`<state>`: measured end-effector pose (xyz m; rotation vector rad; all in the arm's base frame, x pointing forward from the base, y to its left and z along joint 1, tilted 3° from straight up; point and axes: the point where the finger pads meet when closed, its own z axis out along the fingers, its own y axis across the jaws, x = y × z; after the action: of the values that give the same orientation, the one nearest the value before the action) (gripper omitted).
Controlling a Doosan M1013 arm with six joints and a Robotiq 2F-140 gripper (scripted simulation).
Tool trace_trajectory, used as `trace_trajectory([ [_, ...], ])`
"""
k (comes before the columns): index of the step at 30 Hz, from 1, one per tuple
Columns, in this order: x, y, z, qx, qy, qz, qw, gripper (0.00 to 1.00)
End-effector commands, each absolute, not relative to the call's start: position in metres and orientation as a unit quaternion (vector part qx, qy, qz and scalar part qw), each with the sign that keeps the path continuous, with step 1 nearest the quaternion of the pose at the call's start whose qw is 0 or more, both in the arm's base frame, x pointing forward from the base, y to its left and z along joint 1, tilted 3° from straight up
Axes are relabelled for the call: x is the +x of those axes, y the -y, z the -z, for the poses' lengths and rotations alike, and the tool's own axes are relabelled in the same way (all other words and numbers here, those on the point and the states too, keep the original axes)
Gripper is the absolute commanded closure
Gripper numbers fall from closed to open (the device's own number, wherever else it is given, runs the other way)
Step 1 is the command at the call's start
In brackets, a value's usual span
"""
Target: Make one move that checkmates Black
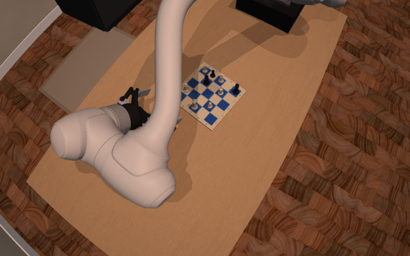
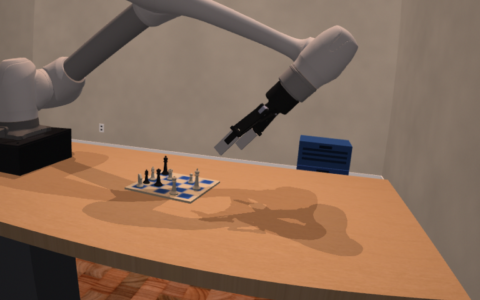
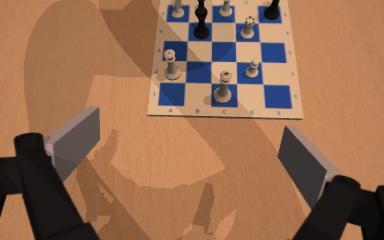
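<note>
Above the bench [image 2: 318, 240], off the near side of the board [image 3: 225, 113], your tool [image 2: 233, 142] hangs released, with both pads [image 3: 75, 137] wide apart and nothing between them. It tilts down toward the board and is well apart from it. You can see the board lying flat on the bench, with white and black pieces standing upright on it. A white queen [image 3: 172, 65] stands on A2, and a white piece [image 3: 225, 85] on C1.
</note>
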<state>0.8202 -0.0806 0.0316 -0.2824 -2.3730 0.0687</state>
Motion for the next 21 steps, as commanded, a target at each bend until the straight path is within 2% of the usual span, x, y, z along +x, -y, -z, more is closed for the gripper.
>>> trace_trajectory([
  [1,0.810,0.085,-0.035,-0.133,0.941,-0.034,0.310,0.00],
  [2,0.799,0.088,-0.037,-0.150,0.948,-0.036,0.279,0.00],
  [3,0.799,0.088,-0.037,-0.150,0.948,-0.036,0.279,0.00],
  [4,0.788,0.090,-0.039,-0.167,0.953,-0.038,0.249,0.00],
  [5,0.788,0.090,-0.039,-0.167,0.953,-0.038,0.249,0.00],
  [8,0.764,0.093,-0.042,-0.199,0.961,-0.039,0.190,0.00],
  [9,0.764,0.093,-0.042,-0.199,0.961,-0.039,0.190,0.00],
  [10,0.752,0.094,-0.044,-0.214,0.962,-0.038,0.162,0.00],
  [11,0.752,0.094,-0.044,-0.214,0.962,-0.038,0.162,0.00],
  [14,0.727,0.095,-0.047,-0.241,0.963,-0.035,0.112,0.00],
  [16,0.727,0.095,-0.047,-0.241,0.963,-0.035,0.112,0.00],
  [21,0.681,0.094,-0.051,-0.285,0.958,-0.025,0.030,0.00],
])
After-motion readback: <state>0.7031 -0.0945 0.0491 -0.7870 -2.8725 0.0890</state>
